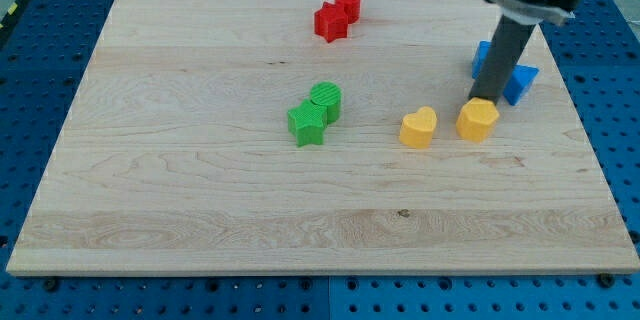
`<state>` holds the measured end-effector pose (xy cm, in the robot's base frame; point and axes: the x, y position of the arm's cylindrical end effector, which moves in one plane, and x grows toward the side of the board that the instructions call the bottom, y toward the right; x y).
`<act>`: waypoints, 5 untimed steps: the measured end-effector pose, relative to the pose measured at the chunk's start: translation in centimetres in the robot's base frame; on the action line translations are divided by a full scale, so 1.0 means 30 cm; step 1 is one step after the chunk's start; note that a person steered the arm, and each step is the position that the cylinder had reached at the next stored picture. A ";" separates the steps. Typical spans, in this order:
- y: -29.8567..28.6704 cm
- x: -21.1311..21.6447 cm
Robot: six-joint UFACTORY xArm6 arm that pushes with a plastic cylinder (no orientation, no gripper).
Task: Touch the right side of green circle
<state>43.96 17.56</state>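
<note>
The green circle point(326, 100) sits near the board's middle, touching a green star point(307, 123) at its lower left. My tip point(481, 100) is far to the view's right of the green circle, right behind a yellow hexagon block point(478, 119). A yellow heart point(419, 127) lies between the tip and the green circle, a little lower in the view.
A red circle point(347, 4) and a red star point(329, 22) sit touching at the view's top centre. Blue blocks point(518, 81) lie partly hidden behind my rod at the right. The wooden board point(150, 210) rests on a blue pegboard table.
</note>
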 end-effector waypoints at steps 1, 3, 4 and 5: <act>-0.097 0.059; -0.164 -0.004; -0.303 -0.015; -0.494 -0.014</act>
<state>43.54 2.73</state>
